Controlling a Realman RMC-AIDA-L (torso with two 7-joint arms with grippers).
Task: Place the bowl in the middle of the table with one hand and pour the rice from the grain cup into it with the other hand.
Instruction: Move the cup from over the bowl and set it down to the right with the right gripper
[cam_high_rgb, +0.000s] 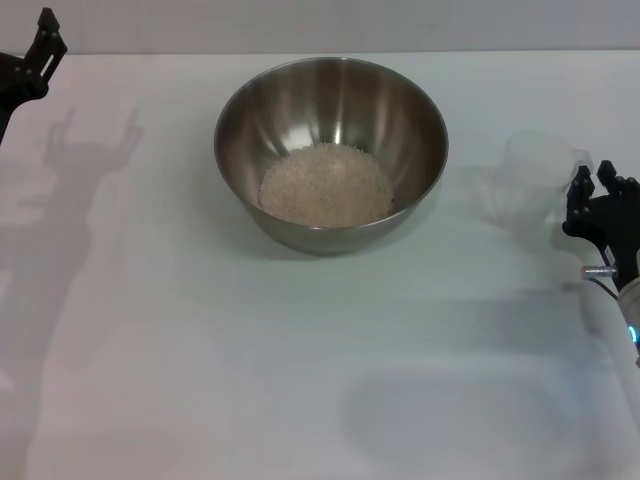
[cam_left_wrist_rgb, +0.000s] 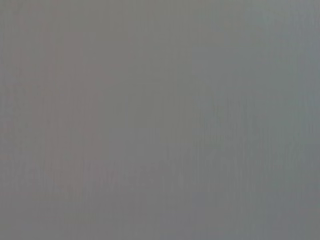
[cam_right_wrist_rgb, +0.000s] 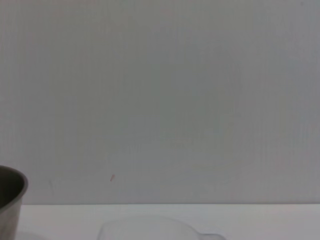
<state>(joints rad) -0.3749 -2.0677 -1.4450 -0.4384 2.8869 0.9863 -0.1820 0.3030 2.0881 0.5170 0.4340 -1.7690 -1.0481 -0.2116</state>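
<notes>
Two claws showed in the head view, one at each side of the white table (cam_high_rgb: 300, 380). Between them, toward the far middle of the table, stood the steel bowl (cam_high_rgb: 331, 105), and the rice (cam_high_rgb: 326, 185) lay in a loose pale heap on its bottom. The clear grain cup (cam_high_rgb: 535, 180) stood upright on the table to the right of the bowl, well apart from it, and looked empty. The right claw (cam_high_rgb: 592, 195) was just beside the cup's handle side, its black fingers nearly closed and gripping nothing. The left claw (cam_high_rgb: 40, 50) hung at the far left edge, away from the bowl; it was open. From the right wrist, the bowl's rim (cam_right_wrist_rgb: 11, 192) and the cup's top edge (cam_right_wrist_rgb: 150, 227) appeared before a plain wall. From the left wrist only flat grey was seen.
</notes>
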